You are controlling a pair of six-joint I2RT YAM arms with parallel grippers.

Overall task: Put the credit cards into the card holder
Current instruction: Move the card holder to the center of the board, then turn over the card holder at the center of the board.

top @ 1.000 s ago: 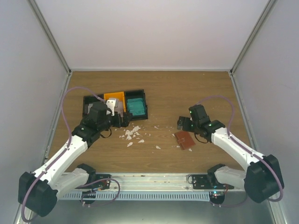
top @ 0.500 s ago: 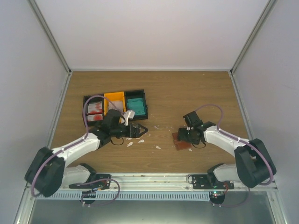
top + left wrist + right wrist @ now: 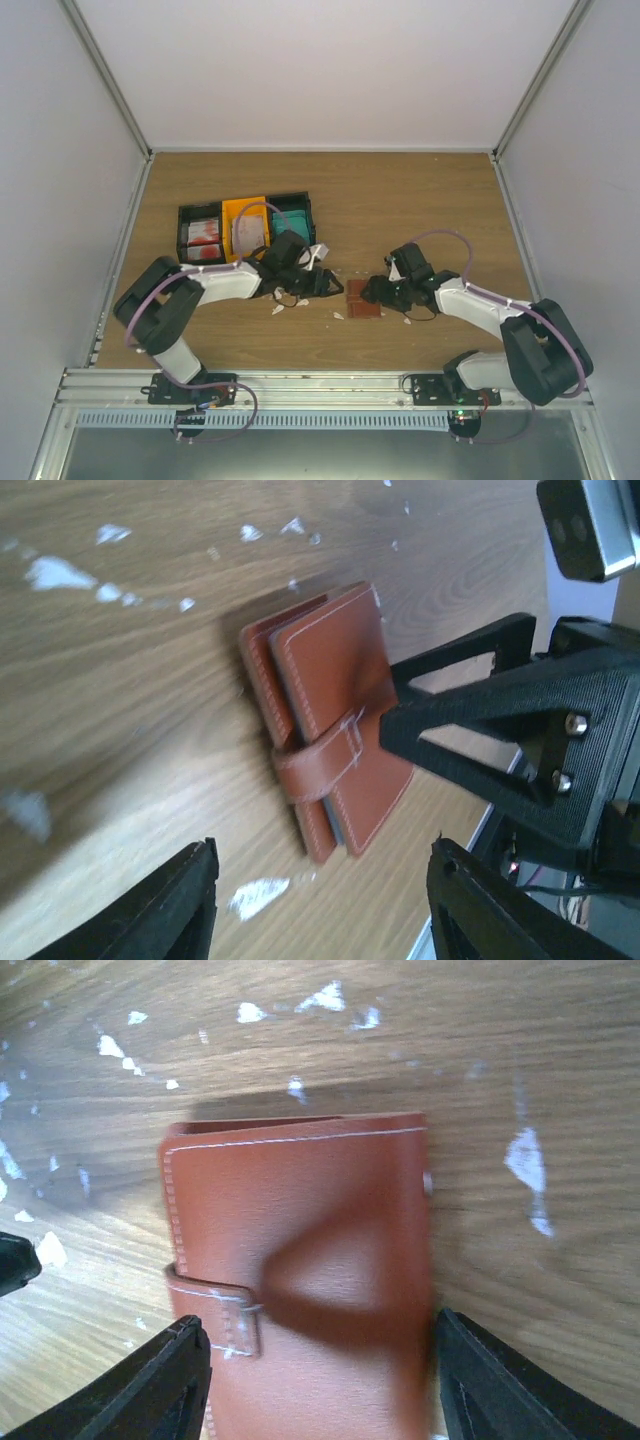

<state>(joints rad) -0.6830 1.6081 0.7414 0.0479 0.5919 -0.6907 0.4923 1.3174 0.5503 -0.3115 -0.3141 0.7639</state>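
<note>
Closing in from both sides, the left claw [image 3: 322, 855] and right claw [image 3: 318, 1325] gape empty at the strapped-shut card holder [image 3: 362, 298], newly nudged leftward on the counter [image 3: 420, 200], while the credit cards [image 3: 203, 240] wait in the bins [image 3: 181, 235].

The card holder [image 3: 363, 299] lies flat on the counter [image 3: 430, 190], right of centre. The left fingers [image 3: 170, 900] sit just left of it; the right fingers [image 3: 150, 1380] flank it. The joined bins [image 3: 245, 206] stand far-left, holding the credit cards [image 3: 203, 240]. Scraps [image 3: 278, 306] lie between bins and card holder.
</note>
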